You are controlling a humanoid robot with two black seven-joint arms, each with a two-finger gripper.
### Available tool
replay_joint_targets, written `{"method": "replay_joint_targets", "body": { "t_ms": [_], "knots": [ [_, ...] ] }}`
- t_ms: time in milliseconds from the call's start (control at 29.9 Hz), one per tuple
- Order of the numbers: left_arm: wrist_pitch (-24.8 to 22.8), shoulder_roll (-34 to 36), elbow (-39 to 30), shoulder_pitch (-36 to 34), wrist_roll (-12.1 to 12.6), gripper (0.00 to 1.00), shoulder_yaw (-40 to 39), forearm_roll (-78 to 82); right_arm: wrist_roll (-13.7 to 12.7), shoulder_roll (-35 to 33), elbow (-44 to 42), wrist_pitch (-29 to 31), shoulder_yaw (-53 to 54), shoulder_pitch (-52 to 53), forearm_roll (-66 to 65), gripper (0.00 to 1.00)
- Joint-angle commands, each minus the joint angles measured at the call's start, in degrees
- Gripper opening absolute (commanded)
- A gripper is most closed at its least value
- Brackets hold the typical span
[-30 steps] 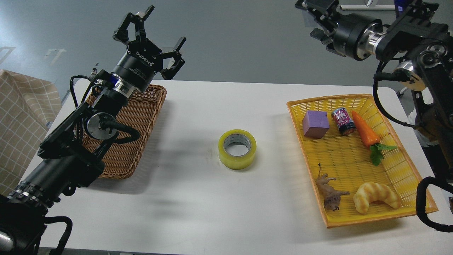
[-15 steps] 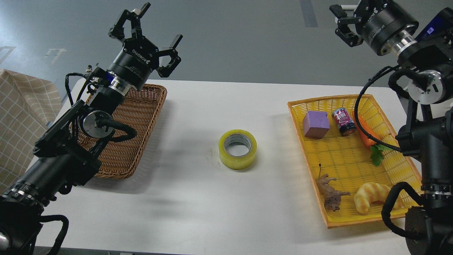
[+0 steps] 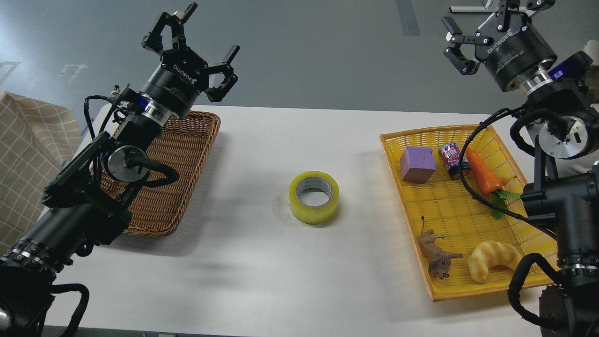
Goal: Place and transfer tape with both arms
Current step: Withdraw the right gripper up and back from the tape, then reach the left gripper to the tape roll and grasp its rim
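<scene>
The tape (image 3: 314, 196), a yellow translucent roll with a grey-white core, lies flat on the white table (image 3: 281, 271) near its middle, with nothing touching it. My left gripper (image 3: 196, 40) is open and empty, raised above the far end of the brown wicker basket (image 3: 164, 187), well left of the tape. My right gripper (image 3: 486, 25) is open and empty, raised high at the top right, beyond the far edge of the yellow basket (image 3: 440, 290).
The yellow basket holds a purple block (image 3: 417, 163), a small can (image 3: 453, 159), a toy carrot (image 3: 484, 174), a toy animal (image 3: 437, 255) and a croissant toy (image 3: 491, 260). A checked cloth (image 3: 23, 154) hangs at the left edge.
My right arm has swung rightward and its gripper has turned upright with the fingers spread, partly cut off by the picture's top edge. My left gripper has barely moved. The tape has not moved.
</scene>
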Motion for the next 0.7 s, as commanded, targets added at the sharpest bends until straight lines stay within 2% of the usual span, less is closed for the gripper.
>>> {"method": "replay_joint_targets", "body": {
  "t_ms": [0,134,368,668],
  "knots": [
    [0.00,0.16,0.01,-0.09,-0.01,0.98,-0.06,0.00,-0.09,-0.14,-2.77,0.00,-0.22,-0.16,10.10,1.00],
    [0.00,1.04,0.01,-0.09,-0.01,0.98,0.03,0.00,-0.26,-0.14,-2.95,0.00,-0.66,-1.47,14.25,1.00],
    [0.00,1.39,-0.08,-0.27,0.08,0.98,0.11,0.34,-0.70,-0.23,-1.81,0.00,-1.36,-3.24,14.25,1.00],
    [0.00,3.24,-3.24,-0.09,-0.98,0.98,-0.15,13.62,-0.70,-0.84,0.74,0.00,-1.45,-4.20,14.16,1.00]
  ]
}}
